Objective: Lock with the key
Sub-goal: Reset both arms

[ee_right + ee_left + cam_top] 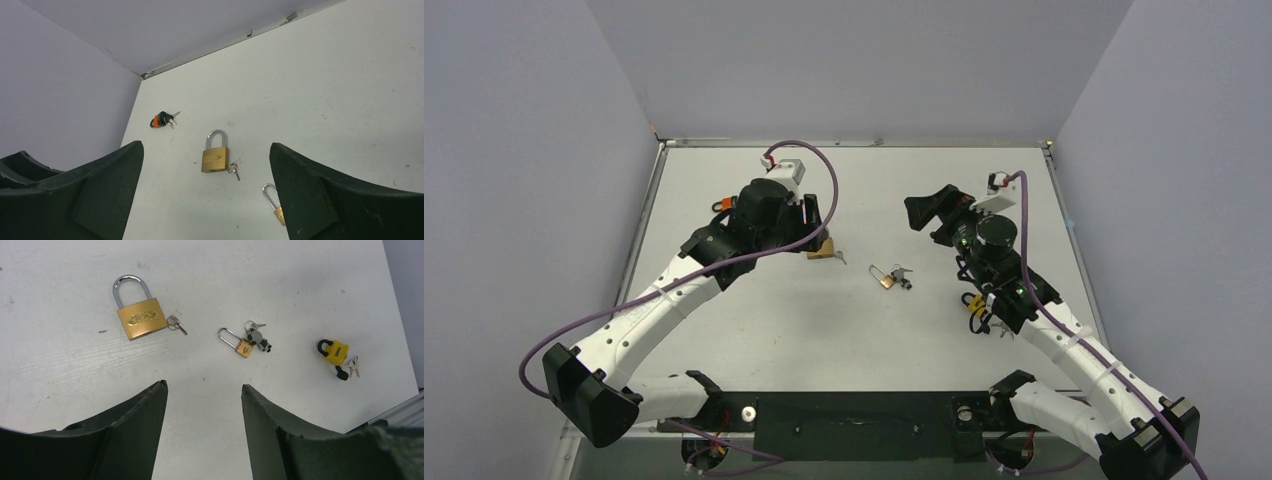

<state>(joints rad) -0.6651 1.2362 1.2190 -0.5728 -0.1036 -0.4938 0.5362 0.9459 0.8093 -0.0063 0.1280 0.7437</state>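
A large brass padlock (140, 315) with a silver shackle lies on the white table, a small key (175, 324) touching its lower right corner. It also shows in the right wrist view (215, 156) with its key (233, 170), and partly under the left gripper in the top view (823, 251). My left gripper (204, 387) is open and empty, hovering high above the table. My right gripper (206, 145) is open and empty, to the right of the locks (927, 222).
A small long-shackle brass padlock (239, 343) with keys and a charm (257, 335) lies mid-table (886, 278). A yellow padlock (334, 351) with keys (352, 366) lies under the right arm (976, 305). An orange padlock (159, 120) lies near the left wall.
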